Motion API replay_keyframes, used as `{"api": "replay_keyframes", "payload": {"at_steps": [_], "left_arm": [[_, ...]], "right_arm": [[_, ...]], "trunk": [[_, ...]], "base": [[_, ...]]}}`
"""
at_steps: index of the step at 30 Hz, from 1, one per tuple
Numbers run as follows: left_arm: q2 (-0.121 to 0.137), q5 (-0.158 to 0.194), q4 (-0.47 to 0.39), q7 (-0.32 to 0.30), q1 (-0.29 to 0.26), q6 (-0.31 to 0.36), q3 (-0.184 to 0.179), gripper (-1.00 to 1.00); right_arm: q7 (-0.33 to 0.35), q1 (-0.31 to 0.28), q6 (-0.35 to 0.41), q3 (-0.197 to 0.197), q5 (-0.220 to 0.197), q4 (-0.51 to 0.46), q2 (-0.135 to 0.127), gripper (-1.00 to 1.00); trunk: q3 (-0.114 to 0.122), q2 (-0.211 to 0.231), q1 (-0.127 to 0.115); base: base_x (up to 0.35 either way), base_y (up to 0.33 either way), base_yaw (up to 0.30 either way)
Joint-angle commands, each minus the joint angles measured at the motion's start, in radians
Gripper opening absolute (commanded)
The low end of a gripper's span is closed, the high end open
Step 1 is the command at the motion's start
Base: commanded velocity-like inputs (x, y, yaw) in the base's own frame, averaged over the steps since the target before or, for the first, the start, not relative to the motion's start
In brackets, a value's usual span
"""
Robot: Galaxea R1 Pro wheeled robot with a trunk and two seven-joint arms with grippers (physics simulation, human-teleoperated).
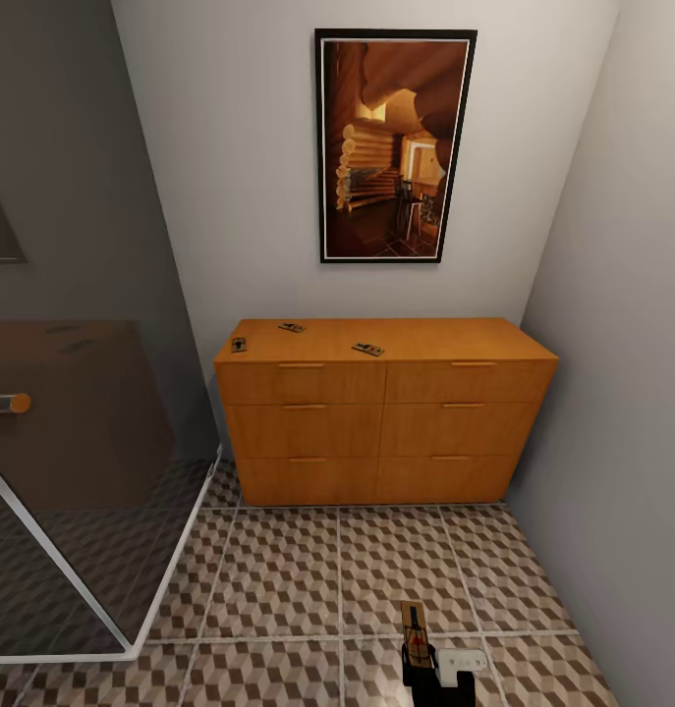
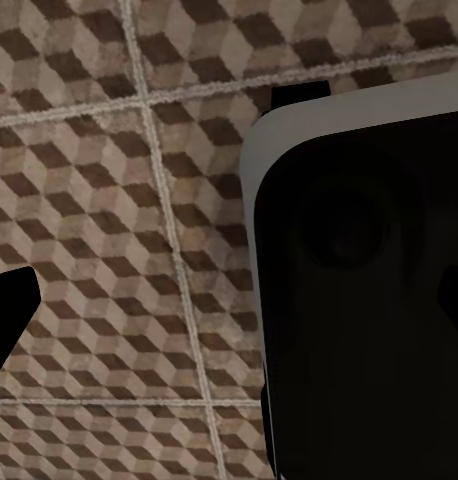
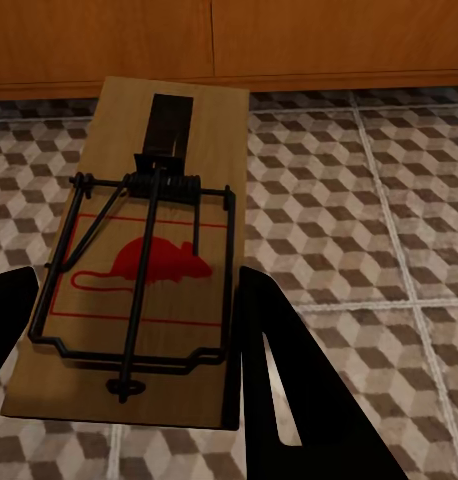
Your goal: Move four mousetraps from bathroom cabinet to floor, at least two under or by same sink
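Left gripper (image 2: pixel 9 320): its wrist view shows one dark fingertip over the cube-patterned bathroom floor (image 2: pixel 109 200), beside a large dark, pale-edged part of the robot; whether it is open or closed cannot be told.
Mousetraps on the cabinet (image 1: pixel 386 422): three lie on its flat top, one near the left front corner (image 1: pixel 239 344), one toward the back (image 1: pixel 291 327), one nearer the middle (image 1: pixel 367 349), well apart from each other.
Held mousetrap (image 3: pixel 139 270): clamped by its near end between the dark fingers of the right gripper (image 3: pixel 139 395), board flat and facing up over the tiles in front of the cabinet.
Step in hand: judged to be setting this trap on the floor; it should go down level, be let go once the board touches tile, and lie where a sink stands, which no view shows.
Head view adds: the room layout, a framed picture (image 1: pixel 394 145) above the cabinet, a glass panel (image 1: pixel 82 471) at left.
Right wrist view adds: the wire spring, bar and red mouse mark.
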Motion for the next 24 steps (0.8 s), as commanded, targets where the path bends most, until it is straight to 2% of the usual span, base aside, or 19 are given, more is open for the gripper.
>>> {"api": "replay_keyframes", "payload": {"at_steps": [1, 24], "left_arm": [[0.000, 0.000, 0.004, 0.003, -0.002, -0.007, -0.007, 1.00], [-0.001, 0.000, 0.004, 0.003, -0.002, -0.007, -0.007, 1.00]], "right_arm": [[-0.005, -0.001, -0.002, -0.002, 0.008, 0.001, 0.000, -1.00], [-0.004, -0.001, -0.002, -0.002, 0.008, 0.001, 0.000, -1.00]], "trunk": [[-0.001, -0.001, 0.000], [-0.001, -0.001, 0.000]], "base": [[0.000, 0.000, 0.000], [0.000, 0.000, 0.000]]}}
